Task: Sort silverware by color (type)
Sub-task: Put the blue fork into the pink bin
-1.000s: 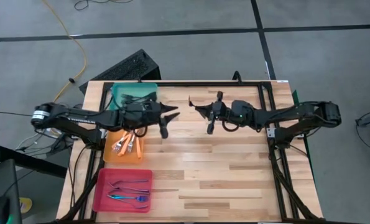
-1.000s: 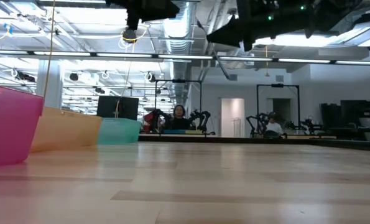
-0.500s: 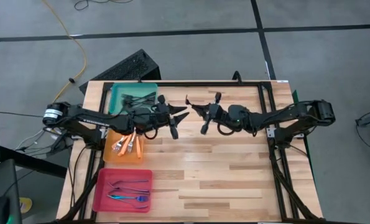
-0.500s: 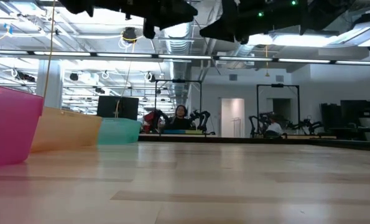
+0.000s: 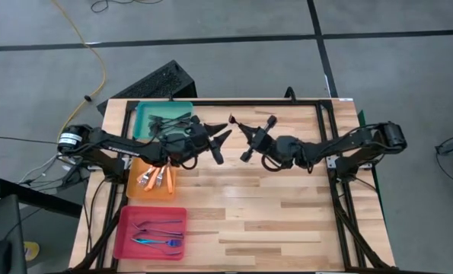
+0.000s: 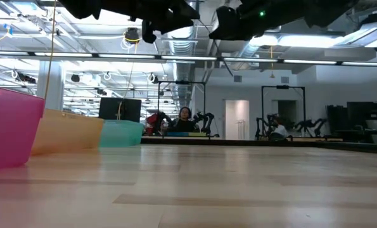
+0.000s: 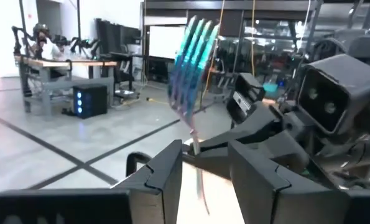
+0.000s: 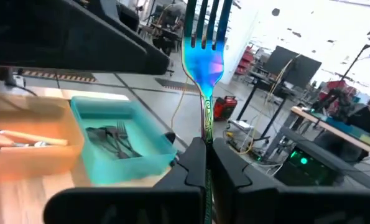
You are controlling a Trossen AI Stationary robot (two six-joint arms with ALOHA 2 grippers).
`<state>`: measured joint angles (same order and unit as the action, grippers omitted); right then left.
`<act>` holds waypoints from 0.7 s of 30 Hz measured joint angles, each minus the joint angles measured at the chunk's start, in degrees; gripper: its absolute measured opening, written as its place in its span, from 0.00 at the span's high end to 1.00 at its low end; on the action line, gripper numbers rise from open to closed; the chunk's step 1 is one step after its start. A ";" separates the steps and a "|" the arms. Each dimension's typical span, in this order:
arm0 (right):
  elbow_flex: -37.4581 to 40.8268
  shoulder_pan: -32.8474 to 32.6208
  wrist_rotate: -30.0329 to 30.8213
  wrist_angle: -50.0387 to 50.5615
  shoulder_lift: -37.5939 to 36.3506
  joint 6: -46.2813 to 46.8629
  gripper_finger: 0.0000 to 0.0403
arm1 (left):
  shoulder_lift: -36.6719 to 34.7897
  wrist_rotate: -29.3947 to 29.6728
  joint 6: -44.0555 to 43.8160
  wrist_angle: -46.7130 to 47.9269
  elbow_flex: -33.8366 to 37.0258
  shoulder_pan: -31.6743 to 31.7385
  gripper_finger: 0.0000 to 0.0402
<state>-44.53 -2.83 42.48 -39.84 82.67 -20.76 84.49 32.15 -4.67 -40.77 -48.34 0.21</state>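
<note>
A blue iridescent fork (image 8: 204, 56) is held high over the table's far middle, where my two grippers meet tip to tip. My right gripper (image 5: 240, 135) reaches in from the right and is shut on the fork. My left gripper (image 5: 224, 141) reaches in from the left and is open. Its fingertips stop just short of the fork. Dark forks lie in the teal tray (image 5: 165, 118), orange-handled forks in the orange tray (image 5: 154, 179), and blue and silvery forks in the pink tray (image 5: 150, 232). My right gripper pinches the fork's handle (image 8: 204, 134) between its two fingers, reaching level from the table's right. The head and tines stick out free beyond the fingertips. The fork is lifted clear of the table. My left gripper's fingers (image 7: 163, 174) are near the fork, not yet around it.
The three trays stand in a row along the table's left side, teal farthest and pink nearest (image 6: 7, 126). Bare wood (image 5: 272, 205) spreads over the middle and right of the table. A dark frame (image 5: 317, 103) runs along the far and right edges.
The left gripper has closed in on the right over the table's far middle. The left has gone toward the right edge and sunk a little. The right has stayed roughly in place. Both have swung to point more toward the far edge.
</note>
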 joint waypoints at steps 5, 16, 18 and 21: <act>0.00 -0.19 0.00 -0.83 0.19 0.17 0.94 | -0.02 -0.19 -0.69 -0.64 0.00 0.04 0.71; 0.09 -0.19 1.14 -4.02 2.25 -0.73 0.97 | -0.02 -0.57 -3.41 -0.93 0.00 1.18 0.71; -0.01 -0.17 1.17 -4.77 2.21 -0.55 0.97 | -0.02 -0.77 -3.52 -0.73 -0.02 1.31 0.71; 0.06 -0.13 1.17 -4.41 3.07 -0.59 0.97 | -0.02 -0.76 -3.58 -0.77 -0.02 1.42 0.71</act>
<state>-44.48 -2.97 43.66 -44.25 85.75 -21.35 84.47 31.40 -8.25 -41.54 -48.36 1.63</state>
